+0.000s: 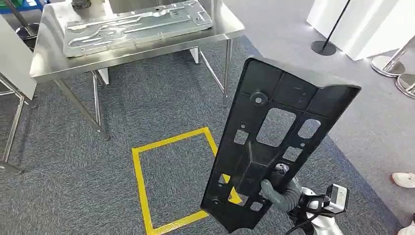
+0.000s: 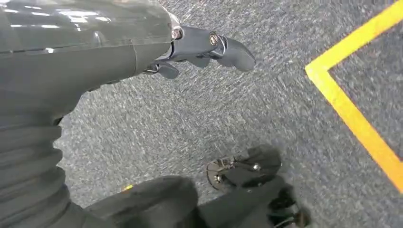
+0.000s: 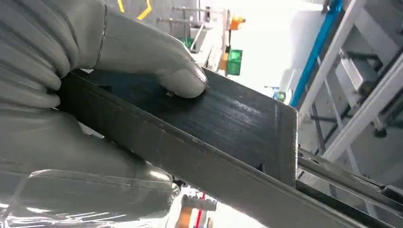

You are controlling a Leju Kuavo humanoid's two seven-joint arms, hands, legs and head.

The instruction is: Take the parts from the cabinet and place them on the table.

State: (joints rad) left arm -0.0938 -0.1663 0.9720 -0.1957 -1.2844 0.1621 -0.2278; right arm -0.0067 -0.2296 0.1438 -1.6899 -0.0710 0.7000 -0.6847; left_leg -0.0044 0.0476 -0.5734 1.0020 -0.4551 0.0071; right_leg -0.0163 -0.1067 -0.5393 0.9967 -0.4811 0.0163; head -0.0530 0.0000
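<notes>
One part is already lying on the stainless steel table (image 1: 49,58): a long silver-grey stamped metal panel (image 1: 137,27), flat across the top. So I am judging the task partly done, with a second piece in transit.

I am carrying a large black moulded plastic panel with cut-out windows (image 1: 274,142) in the right hand (image 1: 279,193), upright and tilted, well apart from the table and hanging over the floor. In the right wrist view the thumb (image 3: 180,78) is pressing on the panel's flat face while the rest of the hand is clamping its edge from the other side, so the hold is looking firm. What is left, as I am reading it: walking to the table and laying this panel down beside the metal one, on the bare strip along the near edge.

Speckled grey carpet (image 1: 161,103) is stretching between me and the table, with a yellow taped square (image 1: 166,181) marked on it; nothing is standing in the direct path. Chrome barrier posts (image 1: 391,63) and a black round-based stand (image 1: 324,47) are sitting off to the right, and a person's white shoe (image 1: 404,179) is showing near that edge, so I am minding the panel's swing there.

My left hand (image 2: 204,47) is hanging over the carpet holding nothing, its fingers loosely apart.
</notes>
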